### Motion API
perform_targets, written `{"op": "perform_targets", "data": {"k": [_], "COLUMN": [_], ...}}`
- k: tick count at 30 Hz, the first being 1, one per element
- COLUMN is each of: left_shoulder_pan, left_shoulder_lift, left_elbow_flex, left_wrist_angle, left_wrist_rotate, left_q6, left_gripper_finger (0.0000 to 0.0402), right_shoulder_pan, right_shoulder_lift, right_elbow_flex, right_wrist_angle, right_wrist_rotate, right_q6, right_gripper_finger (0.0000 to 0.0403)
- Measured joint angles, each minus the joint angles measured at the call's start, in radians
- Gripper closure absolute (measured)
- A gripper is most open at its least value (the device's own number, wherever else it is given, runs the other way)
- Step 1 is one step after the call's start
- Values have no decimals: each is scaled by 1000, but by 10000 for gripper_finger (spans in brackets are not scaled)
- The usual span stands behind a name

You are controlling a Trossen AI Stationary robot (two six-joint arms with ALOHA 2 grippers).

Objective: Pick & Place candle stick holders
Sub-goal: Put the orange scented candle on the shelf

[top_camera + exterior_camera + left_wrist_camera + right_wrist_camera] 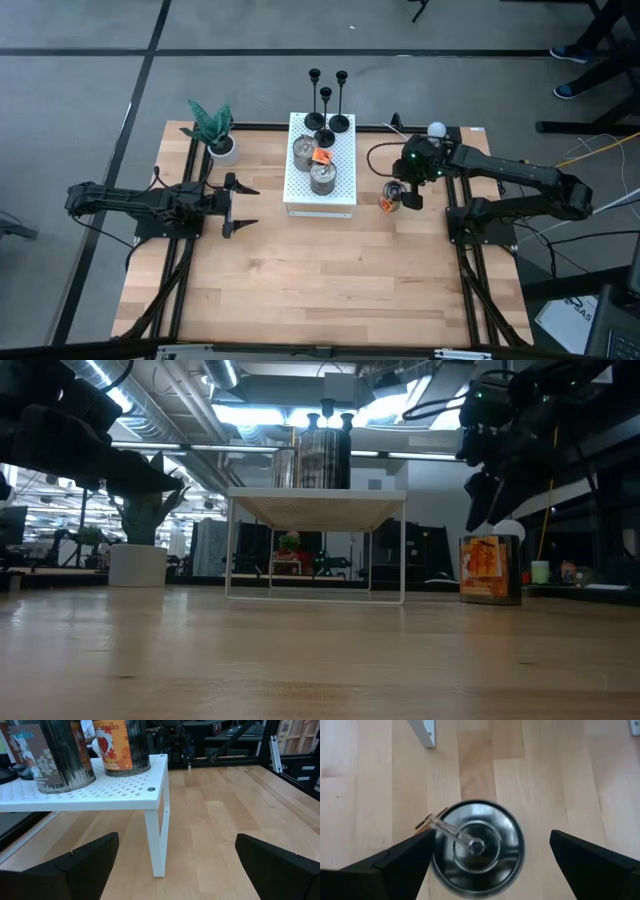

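Three slim black candle stick holders stand by their round bases on the far part of a white perforated shelf. Their cup tops show in the low view. My right gripper is open and hangs over a silver tin with an orange label that stands on the table right of the shelf. In the right wrist view the fingers stand on either side of the tin's lid and above it, touching nothing. My left gripper is open and empty, left of the shelf, pointing at it.
Two more silver tins stand on the shelf in front of the candle stick holders. A potted plant stands at the far left and a white bulb at the far right. The table's near half is bare wood.
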Motion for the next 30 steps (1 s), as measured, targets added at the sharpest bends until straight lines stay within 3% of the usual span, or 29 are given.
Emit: {"op": "perform_targets", "data": {"k": [30], "left_shoulder_pan": [0], "left_shoulder_lift": [0], "left_elbow_flex": [0], "left_wrist_angle": [0], "left_wrist_rotate": [1], "left_q6": [0], "left_gripper_finger": [2], "right_shoulder_pan": [1], "right_shoulder_lift": [48], "right_elbow_flex": [-61], "right_wrist_angle": [50], "right_wrist_rotate": [-68], "right_q6": [56], "right_gripper_finger": [3]}}
